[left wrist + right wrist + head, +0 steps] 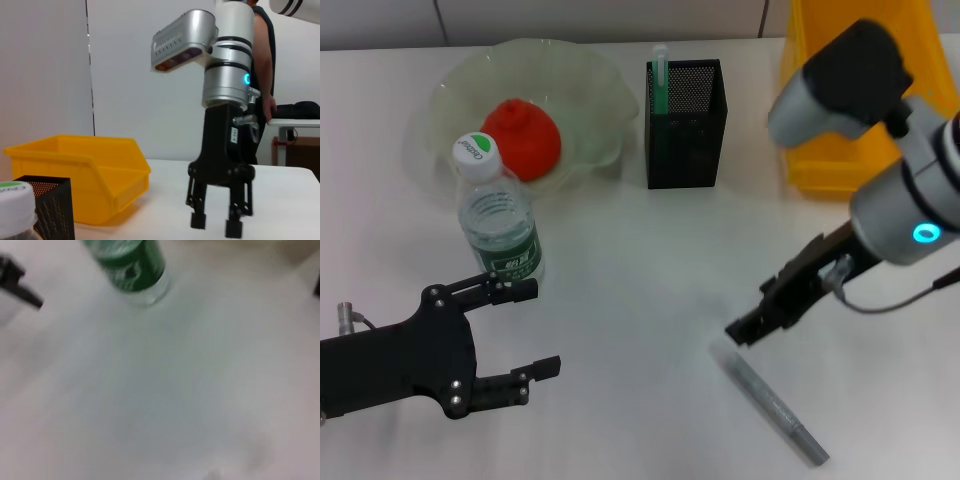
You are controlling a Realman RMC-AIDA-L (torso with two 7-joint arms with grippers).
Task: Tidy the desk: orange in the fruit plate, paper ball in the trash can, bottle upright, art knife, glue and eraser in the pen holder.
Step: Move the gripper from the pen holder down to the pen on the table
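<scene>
Counts: one orange [522, 137] in fruit plate [595, 75], one upright bottle [498, 225], one pen holder [685, 125], one trash can [840, 160], one grey pen-like art knife [770, 402] just beside right end effector [745, 330], fingers parted; left end effector [525, 330] spread wide beside bottle.

Honestly not much to read here. The bottle [498, 222] has a white cap [476, 152] with a green logo printed on it, some short word, but I can't make out the letters. Its green label [515, 262] has print too small to read. There's a small sticker on the right gripper [216, 222], also unreadable.
</scene>
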